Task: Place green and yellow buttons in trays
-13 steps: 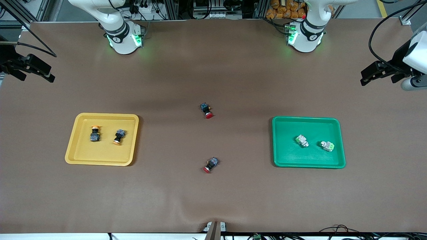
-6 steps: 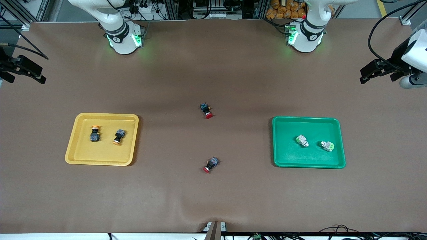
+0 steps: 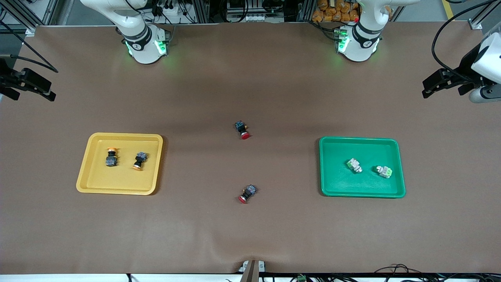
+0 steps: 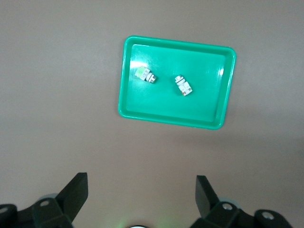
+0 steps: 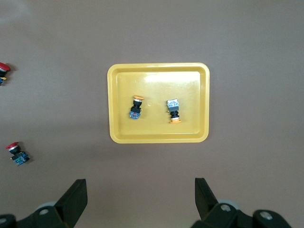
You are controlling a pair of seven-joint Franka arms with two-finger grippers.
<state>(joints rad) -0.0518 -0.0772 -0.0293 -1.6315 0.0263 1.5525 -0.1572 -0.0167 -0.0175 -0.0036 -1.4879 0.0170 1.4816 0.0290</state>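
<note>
**All four buttons sit in their trays; both hands open and raised at the bench ends**

The yellow tray (image 3: 119, 163) lies on the brown bench (image 3: 250, 227) toward the right arm's end. Two black-and-blue buttons with orange-yellow caps lie on their sides inside it, apart from each other: one yellow button (image 3: 111, 156) toward the tray's outer end, the other yellow button (image 3: 139, 161) just beside it toward the bench's middle. The right wrist view shows the same pair on the tray floor, clear of the rim.

The green tray (image 3: 362, 167) lies toward the left arm's end of the bench, well apart from the yellow tray. Two whitish-grey buttons with light green parts lie in it, near each other but not touching: one green button (image 3: 354, 165) toward the bench's middle, the other green button (image 3: 384, 171) toward the tray's outer end.

Between the yellow tray and the green tray, two red-capped buttons lie on the bare bench: one red button (image 3: 242, 129) farther from the front camera than the yellow tray, the other red button (image 3: 247, 194) nearer to it.

The right hand (image 3: 33, 84) hangs over the bench edge at the right arm's end, fingers spread and holding nothing. The left hand (image 3: 442, 83) hangs over the edge at the left arm's end, fingers likewise spread and empty.
</note>
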